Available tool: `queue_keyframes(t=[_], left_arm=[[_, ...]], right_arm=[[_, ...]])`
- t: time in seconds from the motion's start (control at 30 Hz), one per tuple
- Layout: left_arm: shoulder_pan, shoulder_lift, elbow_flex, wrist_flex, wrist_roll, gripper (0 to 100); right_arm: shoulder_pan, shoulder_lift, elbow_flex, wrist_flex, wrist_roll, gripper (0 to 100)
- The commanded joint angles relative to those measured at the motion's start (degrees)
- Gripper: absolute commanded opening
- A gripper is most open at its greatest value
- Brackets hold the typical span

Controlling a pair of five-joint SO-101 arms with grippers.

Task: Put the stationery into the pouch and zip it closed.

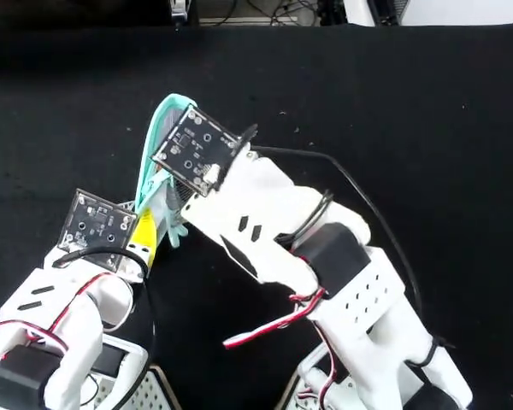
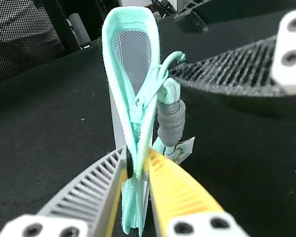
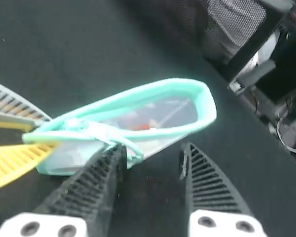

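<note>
The pouch (image 1: 156, 141) is turquoise-edged with grey mesh sides and is held up above the black table. My left gripper (image 2: 135, 165) is shut on the pouch's (image 2: 130, 54) near end, with a grey finger on one side and a yellow finger (image 2: 180, 190) on the other. The zipper pull (image 2: 144, 98) sits partway along the top edge, beside a turquoise loop strap with a grey wrap. My right gripper (image 3: 153, 150) hovers open over the pouch (image 3: 138, 111), one black finger (image 3: 99, 180) near the zipper tab. Something red (image 3: 143, 124) shows through the mesh.
A black cloth (image 1: 393, 128) covers the table, with open room to the right and far side. Cables and furniture legs (image 1: 265, 10) lie beyond the far edge. The two arms' bodies crowd the near side, and a red-white wire (image 1: 265, 329) hangs between them.
</note>
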Motion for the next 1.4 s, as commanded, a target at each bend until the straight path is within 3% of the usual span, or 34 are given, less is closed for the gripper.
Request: queue_keyframes(t=[0.0, 0.17, 0.33, 0.4, 0.8, 1.0, 1.37], left_arm=[[0.8, 0.7, -2.4, -0.4, 0.6, 3], [0.8, 0.7, -2.4, -0.4, 0.6, 3], [0.8, 0.7, -2.4, -0.4, 0.6, 3], [0.8, 0.7, -2.3, -0.2, 0.6, 3], [0.8, 0.6, 0.2, -1.8, 0.7, 3], [0.8, 0.5, 0.2, -1.5, 0.7, 3], [0.8, 0.2, -0.2, 0.8, 0.7, 3]], right_arm=[[-0.8, 0.4, -3.0, -0.1, 0.0, 17.8], [-0.9, 0.4, -3.2, -0.4, 1.0, 16.8], [-5.5, 0.1, -0.5, -3.4, 13.1, 3.6], [-6.3, 0.0, 0.9, -4.9, 14.2, 1.2], [-5.5, 0.0, 1.2, -5.7, 14.0, 1.2], [-0.1, 0.0, -2.0, -6.2, 6.0, 1.2], [3.2, 0.0, 0.0, -11.4, 0.6, 1.2]])
